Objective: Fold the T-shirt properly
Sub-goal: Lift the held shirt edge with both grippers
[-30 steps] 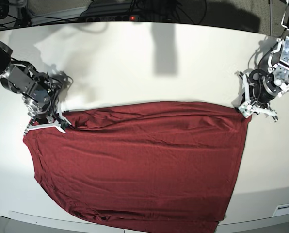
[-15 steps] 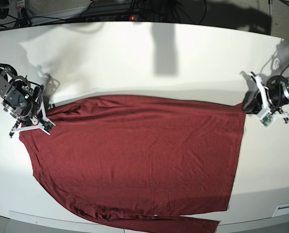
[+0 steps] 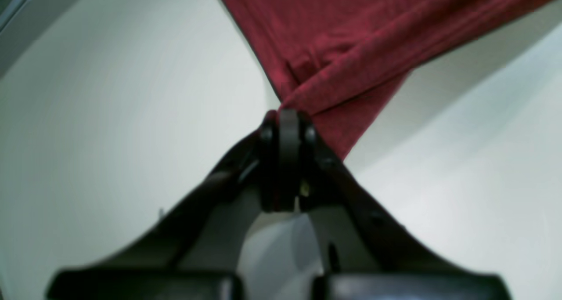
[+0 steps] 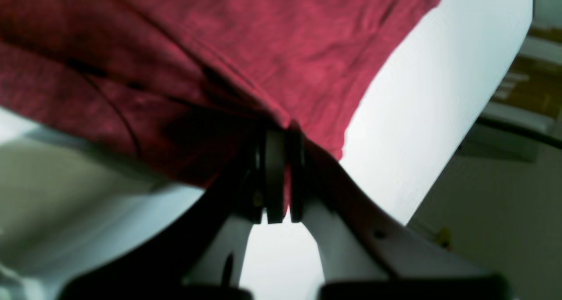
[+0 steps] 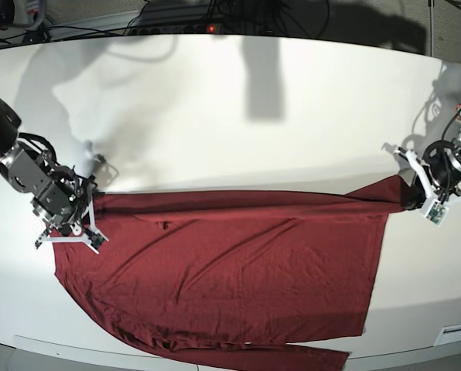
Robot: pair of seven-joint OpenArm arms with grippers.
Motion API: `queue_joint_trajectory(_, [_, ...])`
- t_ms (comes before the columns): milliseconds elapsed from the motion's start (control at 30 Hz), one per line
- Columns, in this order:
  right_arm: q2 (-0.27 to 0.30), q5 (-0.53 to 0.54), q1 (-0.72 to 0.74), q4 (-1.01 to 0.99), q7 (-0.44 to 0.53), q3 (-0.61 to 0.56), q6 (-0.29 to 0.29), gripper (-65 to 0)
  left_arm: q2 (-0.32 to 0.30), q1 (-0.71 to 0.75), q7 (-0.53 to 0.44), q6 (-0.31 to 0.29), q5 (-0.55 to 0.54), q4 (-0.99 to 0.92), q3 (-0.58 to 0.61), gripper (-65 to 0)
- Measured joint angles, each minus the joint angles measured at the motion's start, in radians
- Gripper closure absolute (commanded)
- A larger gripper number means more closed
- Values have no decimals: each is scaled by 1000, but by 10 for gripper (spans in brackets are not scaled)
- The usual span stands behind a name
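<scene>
Garment: the T-shirt (image 5: 230, 270), maroon, lies spread on the white worktop (image 5: 238, 116), its near hem spilling over the near edge.
Left fingers: the left gripper (image 5: 418, 195) pinches the far-right corner, pads pressed together on cloth.
Right fingers: the right gripper (image 5: 72, 232) pinches the far-left corner the same way.
Change: half a second ago the far edge lay further back; now it is drawn nearer and pulled taut in a straight line between the arms.
Meaning: probably a fold toward the near side is starting.
Containers: none in view.
</scene>
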Motion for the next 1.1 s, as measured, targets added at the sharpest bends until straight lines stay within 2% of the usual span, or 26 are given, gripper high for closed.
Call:
queue_joint_trajectory(300, [-17,25,36,-104,26,0,23,0,67,-134,-42,-4,-8,-161,2,0])
queue_joint_trajectory(400, [-26,27,38,-126,47,1,23,0,112,-169,-51,-4,0,-222,2,0])
queue_joint_trajectory(567, [-55,19,38,-182,56,1,22,0,202,-219,-77,-6,140,-318,2,0])
queue_joint_trajectory(633, [-70,16,41,-206,59,1,-11,0,218,-222,-109,-7,190,-343,2,0])
queue_joint_trajectory(733, [-89,-6,48,-237,61,1,-63,0,221,-224,-130,-5,208,-361,2,0])
queue_joint_trajectory(933, [-119,-7,72,-293,71,2,-70,0,221,-230,-135,-3,216,-360,2,0])
queue_joint_trajectory(1067, [-135,-22,74,-298,74,4,-69,0,221,-230,-135,79,216,-360,2,0])
queue_joint_trajectory(1100, [-138,-28,74,-298,75,4,-70,-29,221,-230,-135,104,213,-360,2,0])
